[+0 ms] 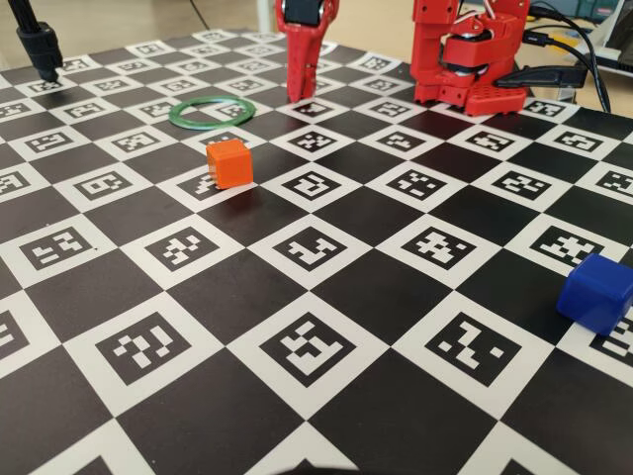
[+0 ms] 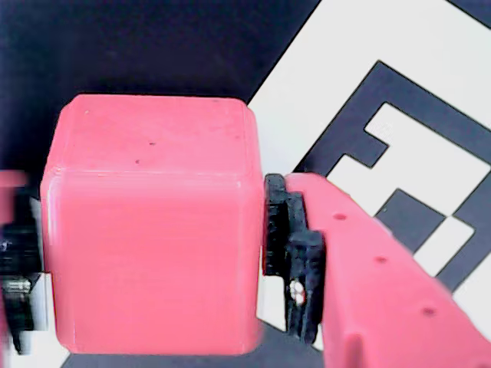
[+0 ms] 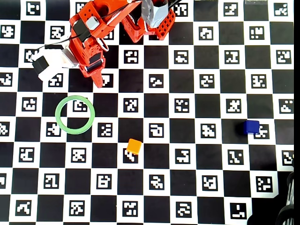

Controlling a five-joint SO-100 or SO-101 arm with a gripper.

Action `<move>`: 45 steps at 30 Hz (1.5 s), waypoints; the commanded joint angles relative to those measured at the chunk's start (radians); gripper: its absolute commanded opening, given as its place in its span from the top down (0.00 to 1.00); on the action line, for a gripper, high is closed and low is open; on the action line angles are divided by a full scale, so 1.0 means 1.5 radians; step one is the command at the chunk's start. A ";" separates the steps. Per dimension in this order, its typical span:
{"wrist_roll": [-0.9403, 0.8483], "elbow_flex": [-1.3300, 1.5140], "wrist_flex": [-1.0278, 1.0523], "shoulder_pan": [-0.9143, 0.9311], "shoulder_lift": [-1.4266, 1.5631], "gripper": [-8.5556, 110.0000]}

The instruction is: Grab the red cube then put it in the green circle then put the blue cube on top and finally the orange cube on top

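In the wrist view the red cube [image 2: 149, 230] fills the space between my gripper's [image 2: 157, 264] black pads, which press on its two sides; the gripper is shut on it. In the fixed view the gripper [image 1: 302, 94] points down at the board, just right of the green circle [image 1: 174, 114], and the cube is hidden in the red fingers. In the overhead view the gripper [image 3: 99, 83] is just above and right of the green circle [image 3: 57, 115], which is empty. The orange cube [image 1: 229, 163] [image 3: 134, 146] sits near the ring. The blue cube [image 1: 594, 291] [image 3: 251, 127] lies far right.
The arm's red base [image 1: 470, 59] stands at the back of the checkered marker board, with cables [image 1: 584, 59] to its right. A black stand [image 1: 40, 45] is at the far left corner. The white wrist camera [image 3: 49, 63] juts left of the arm.
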 commanded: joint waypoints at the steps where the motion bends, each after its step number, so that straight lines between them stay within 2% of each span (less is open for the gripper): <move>1: -0.004 -0.009 0.006 -0.006 0.002 0.90; 13: 0.011 -0.027 0.032 -0.010 0.012 0.94; 27: 0.041 -0.215 0.221 -0.017 0.044 0.94; 38: 0.156 -0.430 0.374 -0.056 0.005 0.95; 45: 0.273 -0.576 0.466 -0.100 -0.062 0.95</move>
